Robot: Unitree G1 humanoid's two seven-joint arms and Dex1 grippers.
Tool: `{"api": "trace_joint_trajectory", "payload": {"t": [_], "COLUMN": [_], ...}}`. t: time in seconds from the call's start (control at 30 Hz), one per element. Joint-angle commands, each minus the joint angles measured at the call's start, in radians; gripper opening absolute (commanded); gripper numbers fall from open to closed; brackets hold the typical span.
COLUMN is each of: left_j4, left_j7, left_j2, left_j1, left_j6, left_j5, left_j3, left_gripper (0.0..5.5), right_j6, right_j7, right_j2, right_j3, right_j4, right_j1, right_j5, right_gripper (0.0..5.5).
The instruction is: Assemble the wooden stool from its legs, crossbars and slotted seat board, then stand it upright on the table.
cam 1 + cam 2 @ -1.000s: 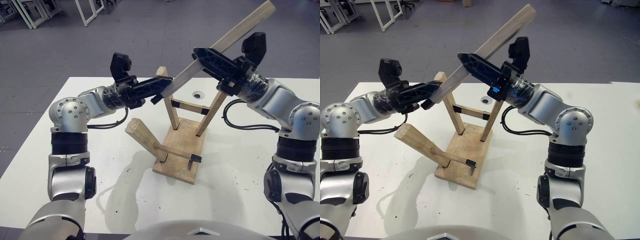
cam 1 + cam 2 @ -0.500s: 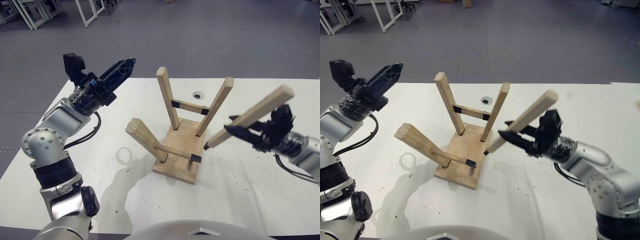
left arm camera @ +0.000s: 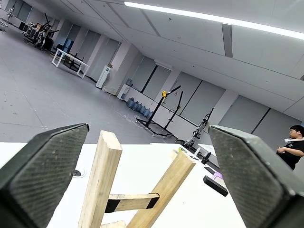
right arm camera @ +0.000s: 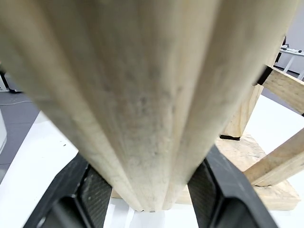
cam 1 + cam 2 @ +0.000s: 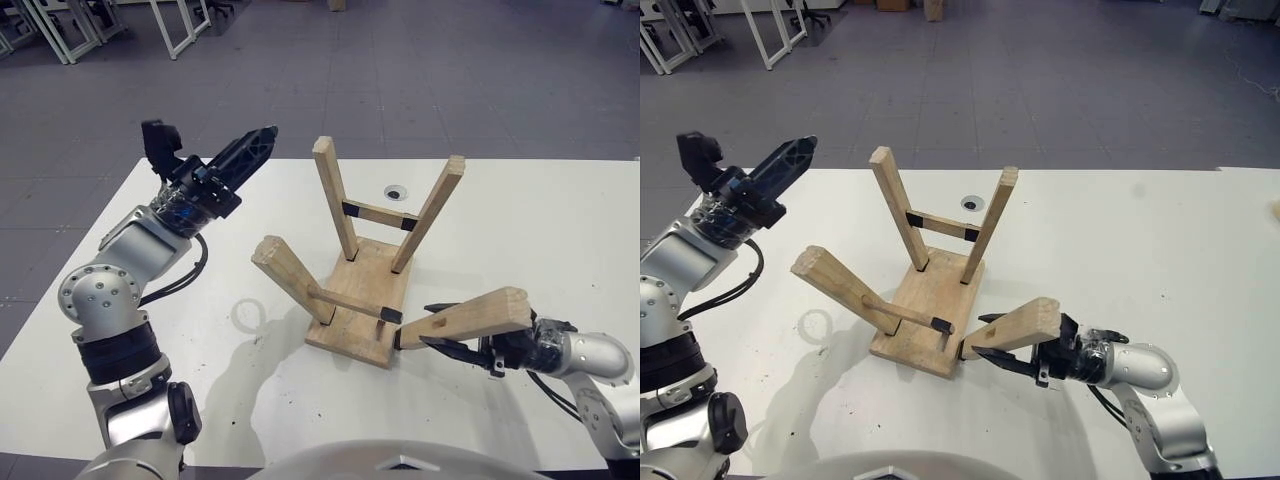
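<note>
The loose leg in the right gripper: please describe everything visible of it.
The loose leg is a pale, bare wooden bar, square in section. It is held steeply slanted above the table, clamped in the right gripper. Its lower end reaches the seat board's near right corner; contact cannot be told.

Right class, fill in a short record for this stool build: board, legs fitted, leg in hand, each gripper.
seat board: flat on the table
fitted legs: two upright legs joined by a crossbar, a third leg leaning
fourth leg: slanted, tip by the board's near right corner
right gripper: shut on the fourth leg
left gripper: open, empty, raised
</note>
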State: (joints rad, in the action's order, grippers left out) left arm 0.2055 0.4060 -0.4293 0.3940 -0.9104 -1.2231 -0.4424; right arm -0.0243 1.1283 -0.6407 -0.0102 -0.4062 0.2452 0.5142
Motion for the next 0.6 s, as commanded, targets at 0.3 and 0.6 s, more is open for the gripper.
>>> {"api": "trace_joint_trajectory", "payload": {"t": [0.3,0.6], "left_j4": [0.010,-0.011], "left_j7": [-0.018,-0.018], "left_j2": [0.006,0.006], "left_j1": [-0.039,-0.010], "left_j6": [0.030,0.037], "left_j5": [-0.001,0.001], "left_j3": [0.022,0.045], "left_gripper": [4.65,4.65], "right_j6": [-0.056,0.122], "right_j7": [-0.074,-0.096], "right_j2": [0.003,0.072], "right_j3": [0.012,0.108], "right_j4": [-0.154,0.026], "right_j1": [-0.013,0.064], "right_j5": [0.033,-0.125], "right_gripper": [2.04,2.04]}}
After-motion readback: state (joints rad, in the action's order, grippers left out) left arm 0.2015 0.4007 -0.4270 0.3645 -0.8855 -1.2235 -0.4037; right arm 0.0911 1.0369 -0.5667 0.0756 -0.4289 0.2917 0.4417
